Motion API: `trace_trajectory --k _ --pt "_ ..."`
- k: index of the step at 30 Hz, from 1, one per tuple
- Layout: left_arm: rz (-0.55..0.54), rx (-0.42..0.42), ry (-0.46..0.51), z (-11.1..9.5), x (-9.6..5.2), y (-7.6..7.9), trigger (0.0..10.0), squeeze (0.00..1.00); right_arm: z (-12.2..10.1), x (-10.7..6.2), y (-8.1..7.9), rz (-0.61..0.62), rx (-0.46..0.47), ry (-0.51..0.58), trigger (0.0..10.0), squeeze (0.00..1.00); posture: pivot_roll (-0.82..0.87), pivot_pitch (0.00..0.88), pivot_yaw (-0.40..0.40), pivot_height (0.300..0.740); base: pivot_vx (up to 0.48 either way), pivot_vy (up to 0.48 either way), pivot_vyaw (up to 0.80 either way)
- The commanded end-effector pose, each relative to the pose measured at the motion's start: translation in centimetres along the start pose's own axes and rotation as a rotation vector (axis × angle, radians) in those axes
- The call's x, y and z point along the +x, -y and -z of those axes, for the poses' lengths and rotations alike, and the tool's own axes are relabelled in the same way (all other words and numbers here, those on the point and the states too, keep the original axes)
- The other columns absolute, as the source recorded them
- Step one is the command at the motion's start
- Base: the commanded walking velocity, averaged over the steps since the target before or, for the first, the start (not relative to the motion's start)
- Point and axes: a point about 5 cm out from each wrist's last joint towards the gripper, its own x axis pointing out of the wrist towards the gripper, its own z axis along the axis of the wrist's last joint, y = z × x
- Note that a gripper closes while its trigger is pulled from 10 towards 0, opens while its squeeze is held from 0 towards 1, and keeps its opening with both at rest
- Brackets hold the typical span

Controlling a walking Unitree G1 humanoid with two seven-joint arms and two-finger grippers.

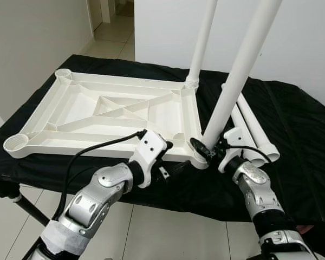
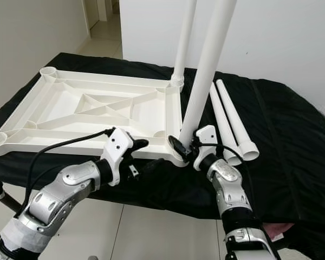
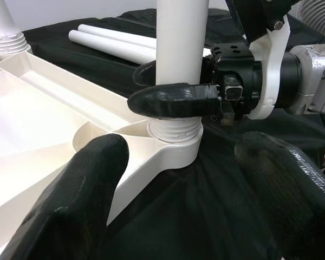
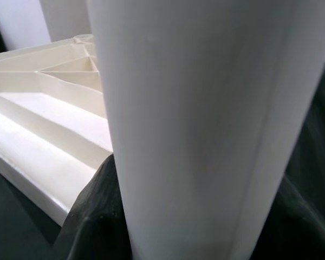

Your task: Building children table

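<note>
A white plastic tabletop (image 1: 114,86) lies upside down on a black cloth. One white leg (image 1: 203,38) stands upright in its far right corner socket. A second white leg (image 1: 244,59) stands slightly tilted in the near right corner socket (image 3: 173,143). My right gripper (image 1: 203,147) is shut on this leg just above its threaded end, and its black fingers (image 3: 173,100) wrap the tube. My left gripper (image 3: 187,189) is open in front of that same corner, just off the tabletop's front edge, holding nothing. Two more loose legs (image 1: 254,130) lie on the cloth to the right.
The black cloth (image 1: 292,124) covers a low table that reaches a white wall at the back. Open sockets sit at the tabletop's near left (image 1: 13,145) and far left (image 1: 63,73) corners. Tiled floor (image 1: 151,233) lies below the front edge, and a doorway opens at the far left.
</note>
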Motion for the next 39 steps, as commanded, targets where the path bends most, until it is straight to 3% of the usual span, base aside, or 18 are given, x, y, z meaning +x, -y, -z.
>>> trace_trajectory --k 1,12,17,23,27,34,35,39 --pt "0.084 0.005 -0.001 0.0 0.1 0.7 10.0 0.00 2.7 -1.0 -0.2 0.043 0.075 -0.114 10.0 0.00 -0.04 0.000 -0.032 0.740 0.000 0.000 0.00" --pt "0.093 0.009 -0.002 0.1 0.2 0.7 10.0 0.00 2.7 -0.6 -1.1 0.186 0.063 -0.124 10.0 0.00 -0.05 0.000 -0.036 0.740 0.000 0.000 0.00" --pt "0.098 0.009 -0.003 0.1 0.2 0.9 10.0 0.00 2.6 0.0 -2.5 0.440 0.123 -0.158 10.0 0.00 -0.05 0.000 -0.043 0.740 0.000 0.000 0.00" --pt "0.101 0.006 -0.002 0.1 0.2 1.0 10.0 0.00 2.1 0.3 -3.7 0.632 0.187 -0.153 10.0 0.00 -0.05 0.000 -0.048 0.740 0.000 0.000 0.00" --pt "0.104 0.004 -0.003 0.1 0.1 1.1 10.0 0.00 1.6 0.7 -5.1 0.670 0.237 -0.165 10.0 0.00 -0.04 0.000 -0.049 0.740 0.000 0.000 0.00" --pt "0.103 0.002 -0.003 0.1 0.1 1.1 10.0 0.00 0.6 0.9 -5.5 0.617 0.216 -0.100 10.0 0.00 -0.05 0.000 -0.044 0.740 0.000 0.000 0.00" --pt "0.103 0.002 -0.002 0.1 0.1 1.1 10.0 0.00 0.5 0.9 -5.5 0.611 0.205 -0.092 10.0 1.00 -0.05 0.000 -0.044 0.740 0.000 0.000 0.00" --pt "0.104 0.001 -0.002 0.1 0.1 1.1 10.0 0.00 0.1 0.9 -5.4 0.581 0.200 -0.059 10.0 1.00 -0.06 0.000 -0.040 0.740 0.000 0.000 0.00"
